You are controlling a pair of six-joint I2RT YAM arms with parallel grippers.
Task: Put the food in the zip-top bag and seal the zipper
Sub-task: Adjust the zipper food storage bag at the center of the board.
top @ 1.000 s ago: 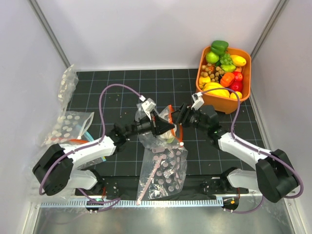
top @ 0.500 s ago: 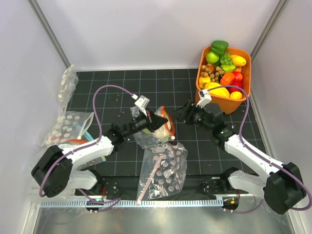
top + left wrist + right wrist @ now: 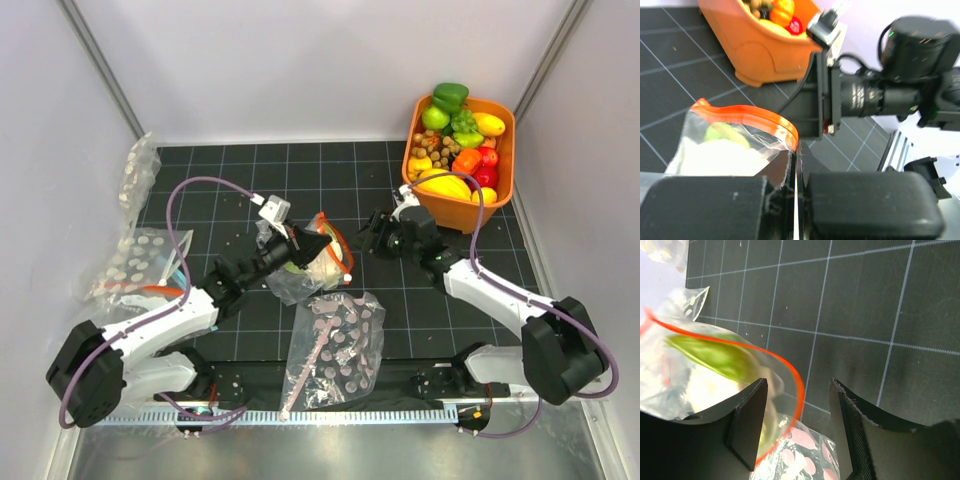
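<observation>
Overhead, the right gripper (image 3: 374,236) is closing at three o'clock of the zip-top bag (image 3: 296,283), jaws still open and empty; the left gripper (image 3: 312,245) stays clamped on its mouth edge mid-mat, food (image 3: 710,356) inside, zipper (image 3: 343,250) gaping, unsealed.

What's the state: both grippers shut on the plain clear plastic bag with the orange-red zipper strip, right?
Only the left gripper is shut on the plain clear plastic bag with the orange-red zipper strip; the right gripper is open (right wrist view).
</observation>
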